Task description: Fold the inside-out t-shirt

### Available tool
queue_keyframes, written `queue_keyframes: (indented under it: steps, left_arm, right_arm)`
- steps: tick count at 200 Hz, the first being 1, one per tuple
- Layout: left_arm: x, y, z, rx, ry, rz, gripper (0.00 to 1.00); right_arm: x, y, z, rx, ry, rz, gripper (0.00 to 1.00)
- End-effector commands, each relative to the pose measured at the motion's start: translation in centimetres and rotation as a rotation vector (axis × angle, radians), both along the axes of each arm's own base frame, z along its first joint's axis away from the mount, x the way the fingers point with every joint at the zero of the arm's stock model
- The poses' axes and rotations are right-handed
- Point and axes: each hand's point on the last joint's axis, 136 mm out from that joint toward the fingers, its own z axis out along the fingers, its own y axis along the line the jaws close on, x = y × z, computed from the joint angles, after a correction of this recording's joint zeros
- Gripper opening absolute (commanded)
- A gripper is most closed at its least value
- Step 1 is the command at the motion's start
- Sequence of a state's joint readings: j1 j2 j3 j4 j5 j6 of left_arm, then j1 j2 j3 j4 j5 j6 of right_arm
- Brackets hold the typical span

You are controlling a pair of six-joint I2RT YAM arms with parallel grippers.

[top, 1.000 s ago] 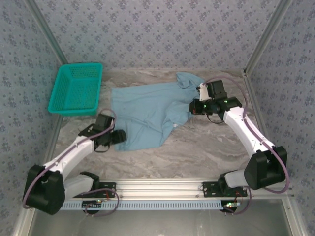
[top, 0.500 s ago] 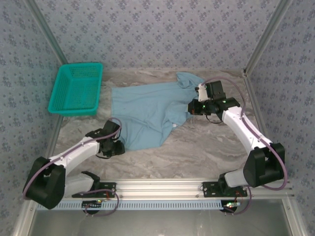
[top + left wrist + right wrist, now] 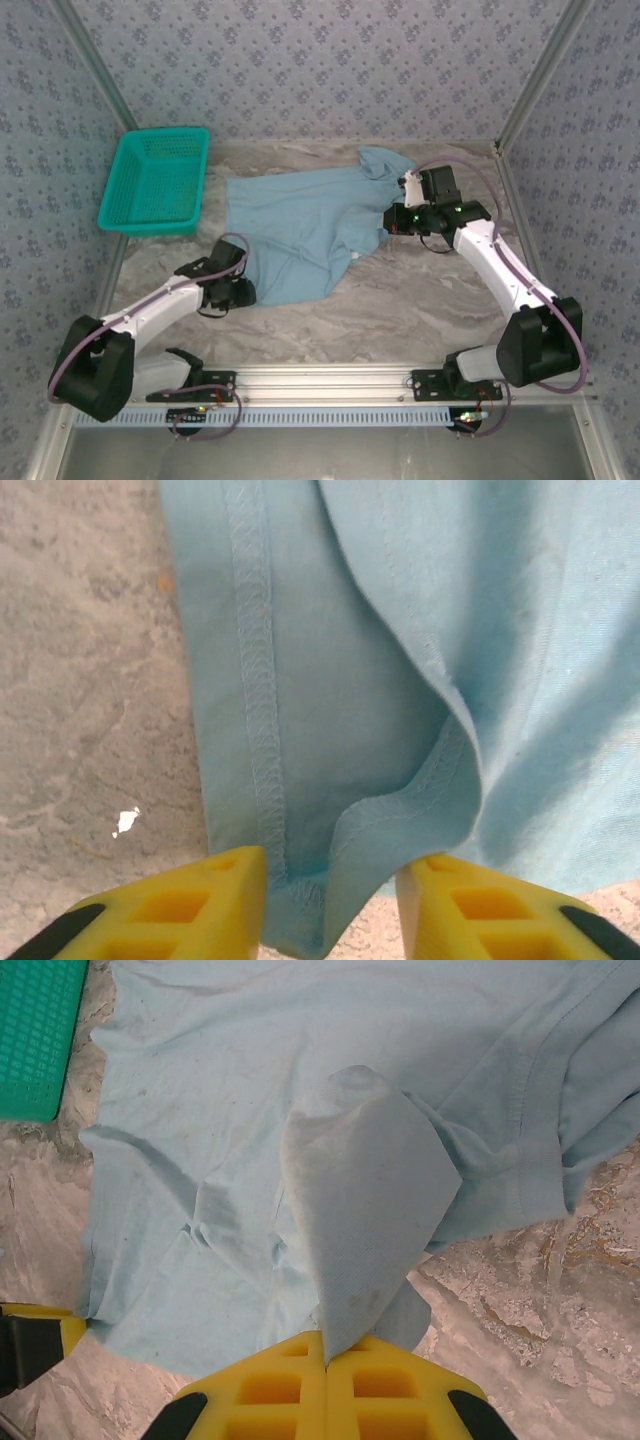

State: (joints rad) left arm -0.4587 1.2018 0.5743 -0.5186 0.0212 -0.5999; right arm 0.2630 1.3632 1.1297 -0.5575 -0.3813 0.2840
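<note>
The light sky-blue t-shirt (image 3: 300, 225) lies rumpled across the middle of the marble table, seams outward. My left gripper (image 3: 243, 293) sits at its near-left hem corner. In the left wrist view that gripper (image 3: 330, 905) stands open, its yellow fingers (image 3: 190, 900) on either side of the curled hem corner of the t-shirt (image 3: 400, 680). My right gripper (image 3: 392, 222) is at the shirt's right edge. The right wrist view shows the gripper (image 3: 326, 1345) shut on a raised fold of the t-shirt (image 3: 365, 1200).
A teal mesh basket (image 3: 156, 181) stands at the back left, touching no cloth; its corner (image 3: 35, 1035) appears in the right wrist view. Patterned walls and metal posts close in the table. Bare marble (image 3: 400, 300) lies in front of the shirt.
My left gripper has moved in to the shirt's near-left hem corner and settled around it. My right gripper has stayed put, holding its fold.
</note>
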Motion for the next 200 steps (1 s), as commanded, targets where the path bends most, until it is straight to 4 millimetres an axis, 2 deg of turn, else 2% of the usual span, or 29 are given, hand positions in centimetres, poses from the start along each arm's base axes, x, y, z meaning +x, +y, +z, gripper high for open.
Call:
queue_keyframes:
  steps: [1,24,37,75,96,125,147,152,161,169,172,186,200]
  left_arm:
    - [0.8,-0.1,0.2,0.023,-0.022,-0.018,0.32]
    - [0.6,-0.1,-0.1,0.026,-0.006,-0.023,0.24]
    - [0.4,0.0,0.0,0.025,-0.003,-0.02,0.23]
    - [-0.3,0.3,-0.2,0.019,0.018,0.004,0.32]
    - [-0.7,0.3,-0.6,0.017,0.039,0.004,0.32]
    - [-1.3,0.1,-0.9,0.006,0.064,0.004,0.21]
    - [-0.9,-0.1,0.0,-0.007,0.047,-0.004,0.1]
    - [-0.5,-0.2,0.5,-0.009,0.029,-0.006,0.07]
    - [0.4,-0.3,2.1,-0.012,-0.02,-0.014,0.01]
    - [1.9,-0.3,4.6,-0.02,-0.094,-0.007,0.0]
    - [2.5,-0.3,5.5,-0.027,-0.124,-0.005,0.0]
    - [5.3,-0.1,11.6,-0.088,-0.3,0.028,0.0]
    - [7.4,0.7,19.2,-0.153,-0.506,0.063,0.0]
  right_arm:
    - [-0.7,-0.7,0.1,-0.019,0.007,-0.016,0.0]
    - [-0.7,-1.1,0.4,-0.025,-0.003,-0.031,0.0]
    - [-0.6,-1.3,0.7,-0.025,-0.011,-0.036,0.0]
    - [-0.6,-1.3,0.7,-0.024,-0.01,-0.039,0.0]
    - [-0.7,-1.4,0.6,-0.026,-0.009,-0.04,0.0]
    - [-0.6,-1.7,0.4,-0.036,-0.008,-0.05,0.0]
    - [-0.2,-2.5,0.9,-0.047,-0.024,-0.083,0.0]
    - [-0.5,-2.8,0.9,-0.055,-0.009,-0.093,0.0]
    - [-0.2,-3.5,2.0,-0.062,-0.033,-0.118,0.0]
    - [-0.1,-4.5,3.4,-0.068,-0.064,-0.147,0.0]
    - [0.3,-4.9,5.1,-0.067,-0.103,-0.161,0.0]
    - [0.4,-7.7,10.2,-0.077,-0.224,-0.254,0.0]
    - [-0.5,-11.0,16.1,-0.088,-0.373,-0.371,0.0]
